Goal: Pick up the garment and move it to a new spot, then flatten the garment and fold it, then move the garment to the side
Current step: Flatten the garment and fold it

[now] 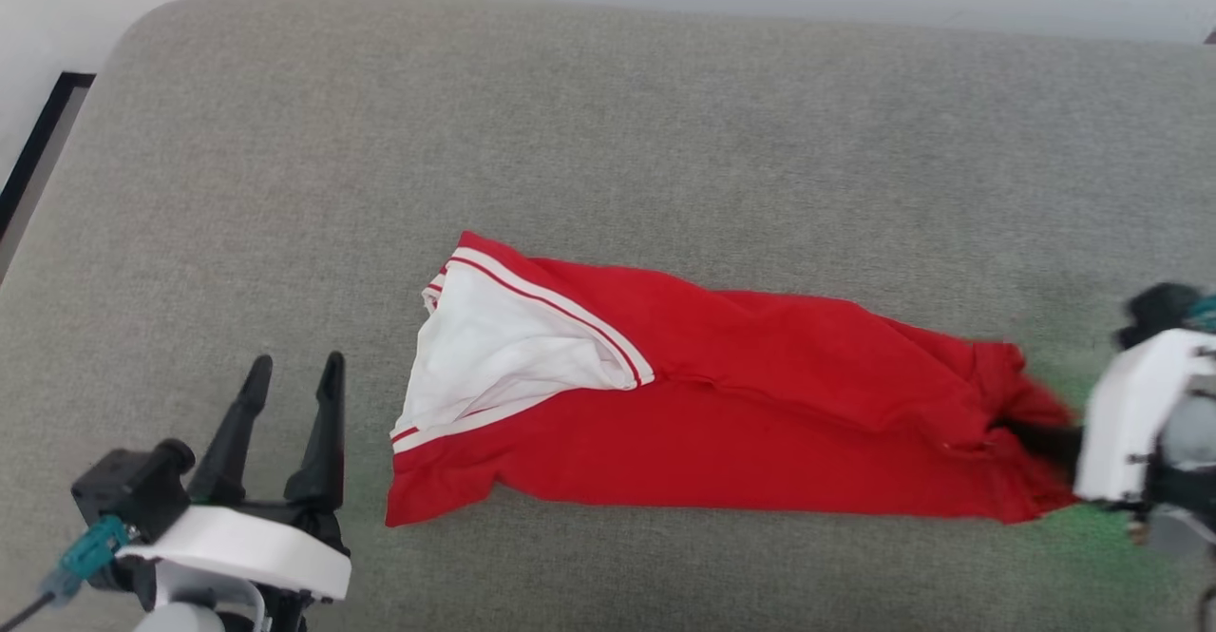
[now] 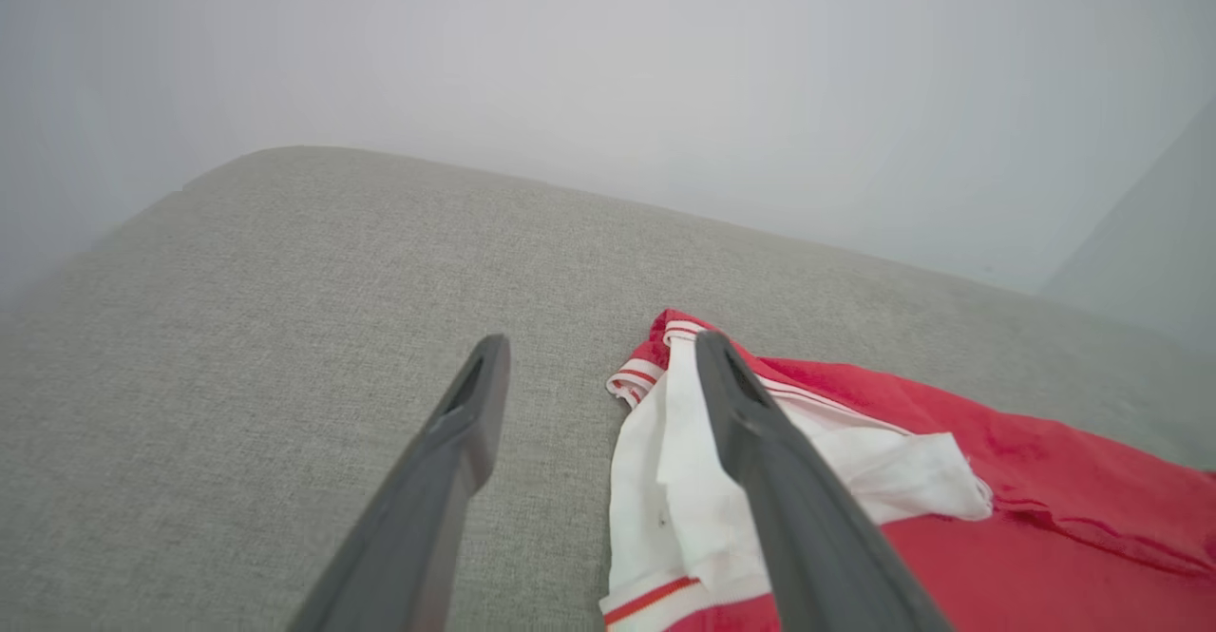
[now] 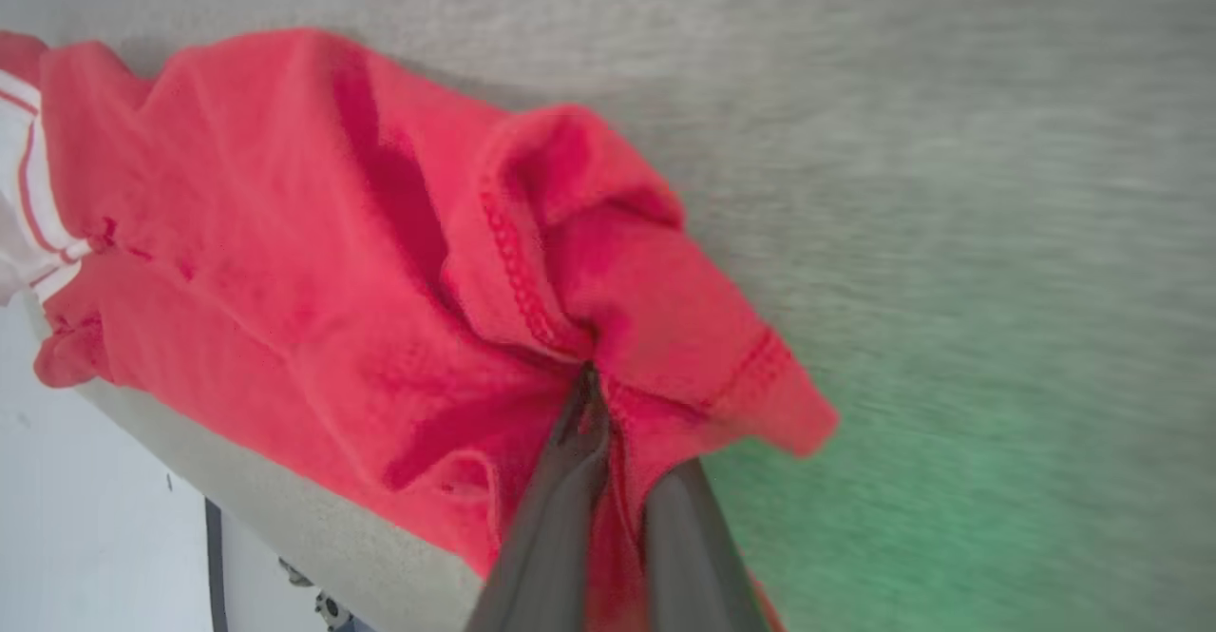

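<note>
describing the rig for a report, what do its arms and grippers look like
Both have two long dark tapering fingers. The left gripper has a curved white shell, a black block beside it and a teal connector with a thin dark cable. The right gripper has a boxy white shell, blurred, with black and teal bits behind.

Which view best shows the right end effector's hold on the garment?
Right wrist view: close up, the right end effector is shut on the garment at its bunched hem. Head view shows that grip blurred; left wrist view shows the garment's white-lined end.
</note>
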